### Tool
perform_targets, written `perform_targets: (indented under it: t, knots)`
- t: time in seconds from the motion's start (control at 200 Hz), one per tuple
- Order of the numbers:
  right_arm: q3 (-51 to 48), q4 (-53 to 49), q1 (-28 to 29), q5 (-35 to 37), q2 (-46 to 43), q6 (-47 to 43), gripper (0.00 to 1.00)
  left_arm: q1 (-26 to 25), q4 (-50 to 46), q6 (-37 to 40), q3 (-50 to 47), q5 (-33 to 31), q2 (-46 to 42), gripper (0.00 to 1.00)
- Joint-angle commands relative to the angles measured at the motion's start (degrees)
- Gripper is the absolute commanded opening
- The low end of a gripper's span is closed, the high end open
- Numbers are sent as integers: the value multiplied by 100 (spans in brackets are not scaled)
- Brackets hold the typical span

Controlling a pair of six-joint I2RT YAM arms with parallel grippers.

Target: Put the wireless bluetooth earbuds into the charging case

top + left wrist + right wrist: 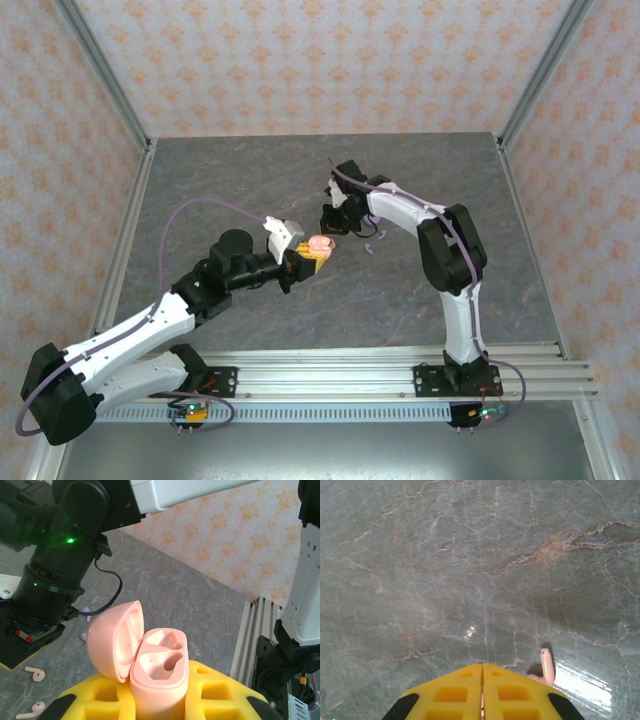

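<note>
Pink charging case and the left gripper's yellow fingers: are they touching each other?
Touching. The left wrist view shows the pink charging case, lid open, standing between the yellow fingers of the left gripper, its sides pressed against both with no gap.

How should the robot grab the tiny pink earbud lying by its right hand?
Probably straight down from above, since the pink earbud lies flat on the table. Pinch its rounded head end, the thickest part, squeezing across it from both sides. The right hand is shut just beside it, so it must open first.
</note>
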Motion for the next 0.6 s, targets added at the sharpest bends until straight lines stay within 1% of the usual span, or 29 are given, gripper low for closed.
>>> perform_targets:
  t: [0.0, 0.19, 0.43, 0.596]
  knots:
    - [394, -499, 100, 281, 281, -163, 9, -20, -28, 39, -23, -98, -130, 4]
    - [773, -887, 134, 623, 617, -259, 8, -19, 1, 5, -39, -87, -126, 4]
    - [964, -1086, 140, 677, 880, -387, 8, -19, 35, -4, -60, -90, -117, 4]
    - [978, -1259, 142, 1243, 876, -262, 8, -20, 25, -18, -48, -81, -120, 4]
